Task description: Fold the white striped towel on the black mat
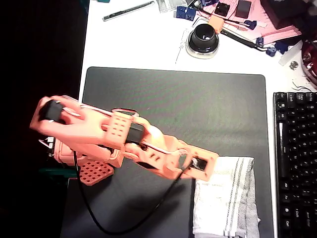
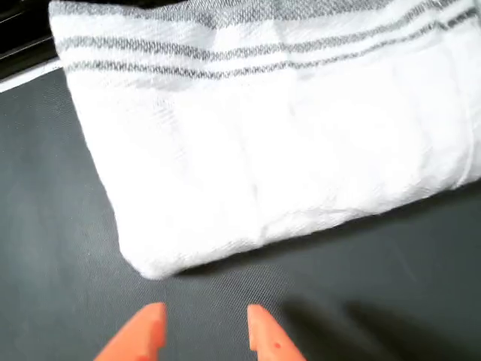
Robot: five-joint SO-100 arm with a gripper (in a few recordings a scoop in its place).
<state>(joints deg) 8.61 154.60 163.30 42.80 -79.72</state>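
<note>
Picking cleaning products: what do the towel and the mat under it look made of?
The white striped towel looks like soft woven cloth, probably cotton: visible weave, wrinkles, thin grey stripes. The black mat looks like matte, fine-textured fabric or rubber; the wrist view shows a tiny grid pattern and no shine.

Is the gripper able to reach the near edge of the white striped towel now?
Probably yes. The gripper hangs open just short of the white striped towel, with only bare black mat between them.
</note>
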